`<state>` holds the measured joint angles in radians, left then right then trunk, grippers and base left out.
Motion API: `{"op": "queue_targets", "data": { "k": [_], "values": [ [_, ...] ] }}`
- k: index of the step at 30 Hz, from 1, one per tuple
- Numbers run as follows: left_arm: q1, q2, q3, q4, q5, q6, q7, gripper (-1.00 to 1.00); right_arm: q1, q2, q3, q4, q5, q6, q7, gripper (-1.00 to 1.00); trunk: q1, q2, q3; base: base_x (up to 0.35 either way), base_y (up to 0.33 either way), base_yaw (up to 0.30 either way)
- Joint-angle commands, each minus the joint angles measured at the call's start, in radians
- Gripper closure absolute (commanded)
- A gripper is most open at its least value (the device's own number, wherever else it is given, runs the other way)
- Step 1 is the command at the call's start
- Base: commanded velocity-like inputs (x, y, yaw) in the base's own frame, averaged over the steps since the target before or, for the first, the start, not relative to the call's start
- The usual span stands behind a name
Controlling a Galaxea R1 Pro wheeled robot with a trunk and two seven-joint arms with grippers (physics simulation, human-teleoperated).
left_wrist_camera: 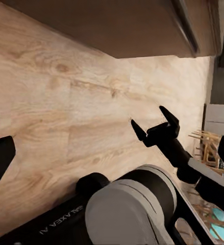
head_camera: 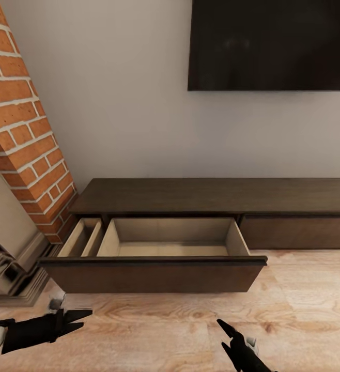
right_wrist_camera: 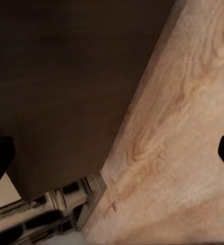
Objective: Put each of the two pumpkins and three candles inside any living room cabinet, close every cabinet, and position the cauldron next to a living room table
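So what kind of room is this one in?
Most likely a living room: a dark flat screen hangs on the wall above a long low cabinet with one drawer pulled open, a brick chimney column stands beside it, and the floor is wood.

A long, low dark-brown cabinet [head_camera: 211,195] runs along the grey wall, its left end beside the brick column. Its wide left drawer [head_camera: 154,274] stands pulled out over the wood floor, pale beige inside, split into a narrow left compartment and a large one. The right front sits flush, closed.
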<state>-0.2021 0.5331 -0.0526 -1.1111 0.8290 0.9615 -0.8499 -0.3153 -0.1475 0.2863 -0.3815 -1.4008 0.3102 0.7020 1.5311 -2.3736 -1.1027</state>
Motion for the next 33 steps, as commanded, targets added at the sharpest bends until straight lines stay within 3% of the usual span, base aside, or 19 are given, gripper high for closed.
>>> {"op": "queue_targets", "data": {
  "k": [1, 4, 8, 10, 13, 17, 20, 23, 26, 30, 33],
  "values": [
    [-0.001, -0.003, -0.001, 0.010, 0.003, -0.017, 0.050, -1.00, -0.001, 0.000, 0.006, 0.009, -0.010, 0.000, 0.004, -1.00, -0.004, 0.007, 0.002, 0.000, 0.000, 0.000],
    [-0.001, -0.023, -0.005, 0.039, 0.004, -0.079, 0.173, -1.00, -0.001, 0.003, 0.008, 0.018, -0.009, -0.026, 0.007, -1.00, -0.016, 0.028, 0.012, 0.000, 0.000, 0.000],
    [-0.005, -0.100, -0.008, 0.095, 0.000, -0.159, 0.381, -1.00, -0.001, 0.006, 0.014, 0.024, 0.006, -0.121, -0.007, -1.00, -0.031, 0.056, 0.024, 0.000, 0.000, 0.000],
    [-0.006, -0.131, -0.009, 0.104, -0.001, -0.204, 0.468, -1.00, -0.001, 0.006, 0.025, 0.026, 0.048, -0.160, -0.023, -1.00, -0.039, 0.070, 0.031, 0.000, 0.000, 0.000],
    [-0.007, -0.175, -0.013, 0.110, -0.003, -0.298, 0.618, -1.00, -0.001, 0.006, 0.042, 0.024, 0.153, -0.185, -0.034, -1.00, -0.050, 0.091, 0.040, 0.000, 0.000, 0.000],
    [-0.008, -0.230, -0.018, 0.112, -0.004, -0.370, 0.754, -1.00, -0.001, 0.006, 0.047, 0.020, 0.258, -0.189, -0.077, -1.00, -0.065, 0.119, 0.053, 0.000, 0.000, 0.000],
    [-0.010, -0.253, -0.022, 0.112, -0.013, -0.404, 0.806, -1.00, -0.001, 0.006, 0.048, 0.016, 0.306, -0.188, -0.192, -1.00, -0.077, 0.140, 0.062, 0.000, 0.000, 0.000],
    [-0.011, -0.263, -0.026, 0.112, -0.067, -0.430, 0.826, -1.00, -0.001, 0.005, 0.053, 0.007, 0.322, -0.191, -0.303, -1.00, -0.088, 0.161, 0.071, 0.000, 0.000, 0.000],
    [-0.011, -0.285, -0.027, 0.140, -0.114, -0.491, 0.833, -1.00, -0.001, 0.006, 0.102, -0.038, 0.361, -0.193, -0.431, -1.00, -0.100, 0.182, 0.081, 0.000, 0.000, 0.000],
    [-0.013, -0.311, -0.031, 0.249, -0.139, -0.609, 0.834, -1.00, 0.000, 0.006, 0.150, -0.201, 0.408, -0.194, -0.714, -1.00, -0.115, 0.210, 0.093, 0.000, 0.000, 0.000],
    [-0.014, -0.317, -0.032, 0.271, -0.145, -0.643, 0.834, -1.00, 0.003, 0.007, 0.205, -0.373, 0.444, -0.195, -0.956, -1.00, -0.127, 0.231, 0.103, 0.000, 0.000, 0.000]
  ]
}}
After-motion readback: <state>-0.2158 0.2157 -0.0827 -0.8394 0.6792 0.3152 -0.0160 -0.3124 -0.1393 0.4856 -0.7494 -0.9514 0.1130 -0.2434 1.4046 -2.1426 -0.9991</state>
